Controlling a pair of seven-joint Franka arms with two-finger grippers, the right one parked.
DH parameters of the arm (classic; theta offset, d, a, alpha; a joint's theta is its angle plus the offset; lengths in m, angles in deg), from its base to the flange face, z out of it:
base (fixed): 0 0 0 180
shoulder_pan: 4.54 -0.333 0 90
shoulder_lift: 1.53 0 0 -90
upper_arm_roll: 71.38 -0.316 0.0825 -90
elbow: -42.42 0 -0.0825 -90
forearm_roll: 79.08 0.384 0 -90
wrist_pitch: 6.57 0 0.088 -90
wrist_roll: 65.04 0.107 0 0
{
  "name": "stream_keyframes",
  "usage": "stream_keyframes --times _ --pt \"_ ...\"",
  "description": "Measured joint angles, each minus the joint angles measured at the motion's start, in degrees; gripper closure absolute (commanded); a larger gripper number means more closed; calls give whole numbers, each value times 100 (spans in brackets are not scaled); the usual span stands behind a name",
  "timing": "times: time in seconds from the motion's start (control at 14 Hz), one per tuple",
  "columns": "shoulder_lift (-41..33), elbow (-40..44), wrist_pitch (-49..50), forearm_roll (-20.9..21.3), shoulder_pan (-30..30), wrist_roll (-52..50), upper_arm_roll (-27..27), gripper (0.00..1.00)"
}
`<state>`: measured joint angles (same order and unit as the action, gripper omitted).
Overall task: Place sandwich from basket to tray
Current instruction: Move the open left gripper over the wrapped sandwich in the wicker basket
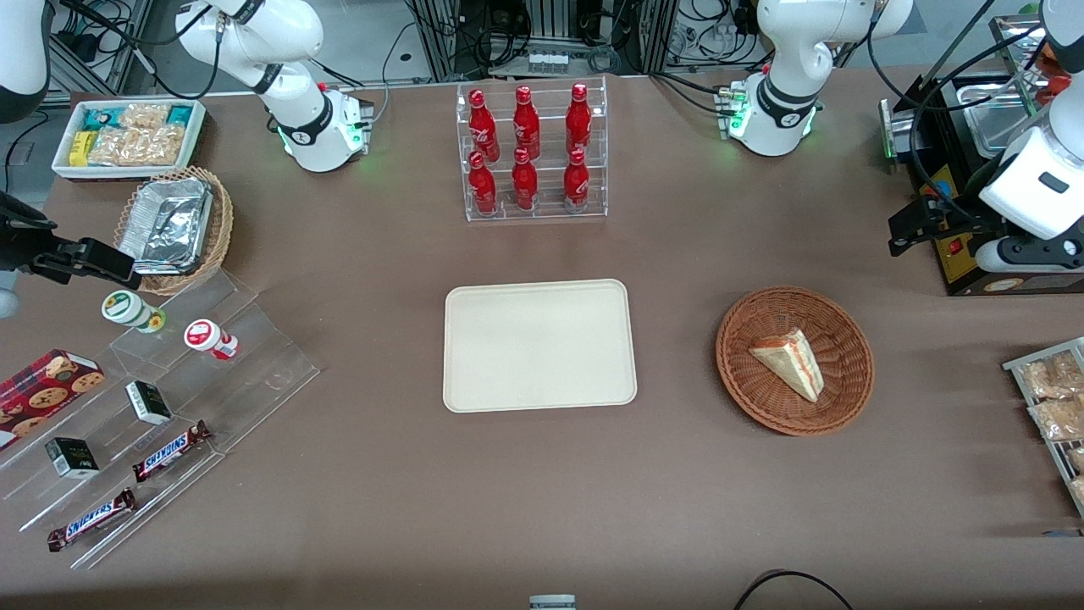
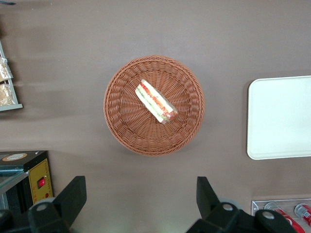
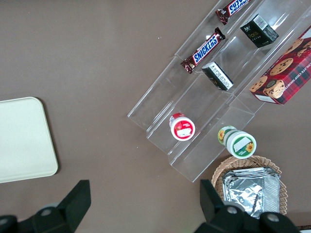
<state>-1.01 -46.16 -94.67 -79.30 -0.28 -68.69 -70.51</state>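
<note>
My sandwich [image 1: 789, 360] is a small white-bread wedge with pink-red and pale green layers in clear wrap, standing on edge in the middle of the round reddish-brown wicker basket [image 1: 745, 373]. That basket sits on the tabletop toward my working arm's end. The cream-beige tray [image 1: 539, 345], rounded corners and low rim, lies flat mid-table beside it, apart.

My gripper [image 2: 141, 206] hangs above the basket, fingers spread wide.

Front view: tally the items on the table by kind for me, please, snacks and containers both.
Red bottles: 6
Snickers bars: 2
Small dark boxes: 2
Lidded cups: 2
Cookie box: 1
Sandwich: 1, in the basket
Tray: 1
Total: 15
End effector hangs open above the basket.
</note>
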Motion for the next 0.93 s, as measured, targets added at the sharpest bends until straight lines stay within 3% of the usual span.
stream_keyframes --times 0.57,0.93 --pt "380 -58 -152 94 -4 -332 19 0" --pt "788 -869 -1696 108 154 -1782 89 0"
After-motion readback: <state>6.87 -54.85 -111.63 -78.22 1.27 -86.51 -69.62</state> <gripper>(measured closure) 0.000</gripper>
